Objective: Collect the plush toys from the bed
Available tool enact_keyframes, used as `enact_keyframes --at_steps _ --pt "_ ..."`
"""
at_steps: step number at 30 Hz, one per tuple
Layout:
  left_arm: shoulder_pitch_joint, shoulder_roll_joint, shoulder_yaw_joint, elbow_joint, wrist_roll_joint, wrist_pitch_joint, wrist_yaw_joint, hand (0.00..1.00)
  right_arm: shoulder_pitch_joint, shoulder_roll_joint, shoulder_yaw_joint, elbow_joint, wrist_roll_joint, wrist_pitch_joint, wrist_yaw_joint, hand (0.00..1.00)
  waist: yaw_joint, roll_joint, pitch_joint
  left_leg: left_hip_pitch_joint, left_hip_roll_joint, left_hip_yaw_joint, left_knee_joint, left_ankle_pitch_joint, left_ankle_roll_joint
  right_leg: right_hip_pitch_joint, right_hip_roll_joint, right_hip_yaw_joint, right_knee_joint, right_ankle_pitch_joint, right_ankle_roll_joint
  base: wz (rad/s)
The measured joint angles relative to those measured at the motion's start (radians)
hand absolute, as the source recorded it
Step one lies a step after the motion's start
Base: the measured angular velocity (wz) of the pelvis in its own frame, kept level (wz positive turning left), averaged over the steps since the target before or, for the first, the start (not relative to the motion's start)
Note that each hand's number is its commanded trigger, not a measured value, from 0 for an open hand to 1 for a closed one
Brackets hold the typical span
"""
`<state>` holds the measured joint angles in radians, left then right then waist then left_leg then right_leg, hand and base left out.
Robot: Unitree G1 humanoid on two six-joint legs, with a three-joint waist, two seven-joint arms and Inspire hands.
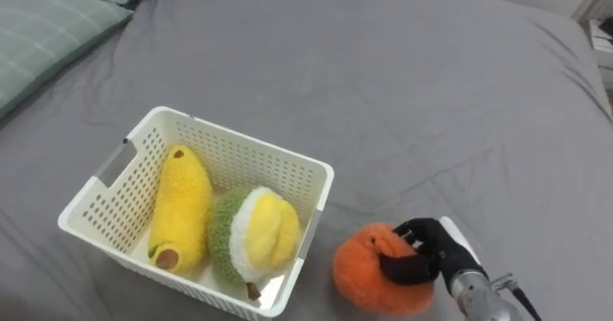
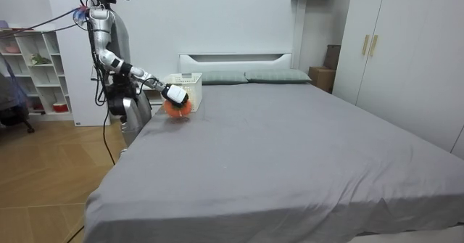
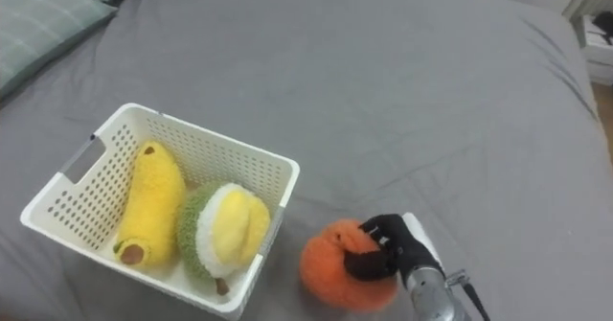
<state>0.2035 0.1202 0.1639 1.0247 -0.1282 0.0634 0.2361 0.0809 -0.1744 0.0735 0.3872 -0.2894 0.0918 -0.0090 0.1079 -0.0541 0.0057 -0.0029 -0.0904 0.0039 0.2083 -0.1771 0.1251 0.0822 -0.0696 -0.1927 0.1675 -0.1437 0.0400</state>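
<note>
An orange plush ball is held over the grey bed just right of a white slatted basket. My right hand comes in from the lower right with its dark fingers curled round the ball's right side. Inside the basket lie a yellow banana plush and a green and yellow plush fruit. In the room view I stand at the bed's side near its head, my right arm stretched over the mattress to the orange ball beside the basket.
Green pillows lie at the head of the bed. The grey bedcover stretches wide to the right of the basket. A white shelf unit stands behind me and a wardrobe at the room view's right.
</note>
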Motion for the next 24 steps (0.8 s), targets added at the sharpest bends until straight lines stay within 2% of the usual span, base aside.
enact_keyframes --at_steps 3,7,10,17,24 --pt "0.004 0.001 0.005 0.011 0.001 -0.004 -0.002 0.0 0.001 -0.008 -0.047 -0.025 0.0 -0.005 -0.004 1.0 -0.023 0.0 -0.001 0.015 0.003 0.014 -0.01 0.0 0.0 0.001 0.002 0.02 0.001 0.0 0.0 -0.17" --pt "0.016 0.003 0.054 0.015 0.001 -0.004 -0.005 0.0 0.007 -0.026 -0.121 -0.144 -0.009 -0.003 -0.012 1.0 -0.043 0.0 -0.0018 0.022 0.007 0.029 -0.019 0.0 -0.001 -0.002 0.004 0.03 0.001 0.0 0.0 -0.11" --pt "0.024 0.003 0.069 0.013 0.001 -0.004 -0.004 0.0 0.007 -0.029 -0.158 -0.215 -0.011 -0.006 -0.044 1.0 -0.049 -0.001 -0.0045 0.036 0.01 0.04 -0.028 0.0 -0.001 0.004 0.006 0.041 0.001 0.0 0.0 -0.12" --pt "0.026 0.005 0.07 0.034 0.0 -0.003 -0.008 0.0 0.007 -0.03 -0.175 -0.259 -0.019 -0.001 -0.054 1.0 -0.046 -0.005 -0.006 0.049 0.01 0.052 -0.038 0.0 -0.001 0.005 0.007 0.054 0.004 0.0 0.0 -0.06" --pt "0.028 0.005 0.073 0.038 0.001 -0.004 -0.015 0.0 -0.004 -0.031 -0.175 -0.374 -0.012 0.003 -0.059 1.0 -0.04 -0.006 -0.0059 0.049 0.01 0.054 -0.038 0.0 -0.001 0.005 0.006 0.053 0.003 0.0 0.0 0.0"
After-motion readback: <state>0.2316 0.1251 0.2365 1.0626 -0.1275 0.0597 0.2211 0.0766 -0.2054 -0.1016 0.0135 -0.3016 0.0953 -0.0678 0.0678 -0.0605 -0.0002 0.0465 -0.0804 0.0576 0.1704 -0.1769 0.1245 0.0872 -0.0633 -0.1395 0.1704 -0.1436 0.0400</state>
